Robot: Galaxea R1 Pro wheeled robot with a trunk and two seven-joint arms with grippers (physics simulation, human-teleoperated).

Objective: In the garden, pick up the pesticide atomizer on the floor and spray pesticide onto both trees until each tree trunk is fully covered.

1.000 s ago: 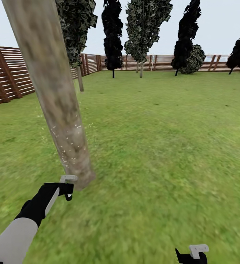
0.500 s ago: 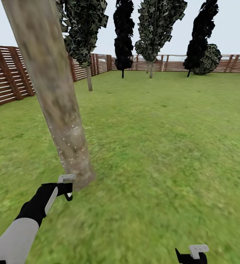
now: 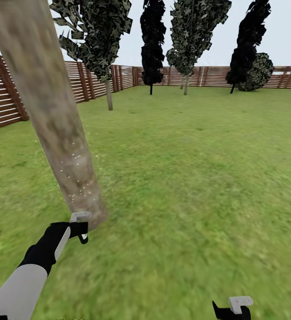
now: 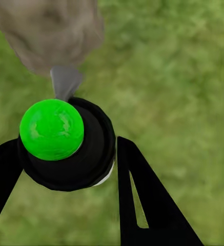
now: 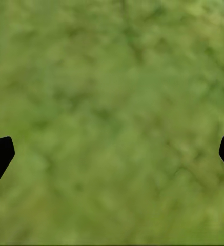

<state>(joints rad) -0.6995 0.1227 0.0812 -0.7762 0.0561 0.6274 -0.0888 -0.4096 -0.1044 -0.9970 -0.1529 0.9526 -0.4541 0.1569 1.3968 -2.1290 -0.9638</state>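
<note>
- Here the grass floor (image 3: 198, 200) spreads far to the wooden fence (image 3: 3, 98).
- The near-left tree trunk (image 3: 52, 115) leans, white pesticide specks (image 3: 76, 178) dotting its lower part.
- The left gripper (image 4: 65, 169) clamps the pesticide atomizer (image 4: 65, 146), nozzle at the trunk base.
- The right gripper (image 5: 112, 154), spread wide, hangs over grass, near right.

Tree trunk (image 3: 52, 120) top cut off; right end effector (image 3: 232, 310) partly out of frame

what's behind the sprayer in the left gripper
Past the sprayer in the left gripper stands the tree trunk, its nozzle aimed at it. Grass lies around. The trunk's base there is only slightly hidden by the sprayer.
</note>
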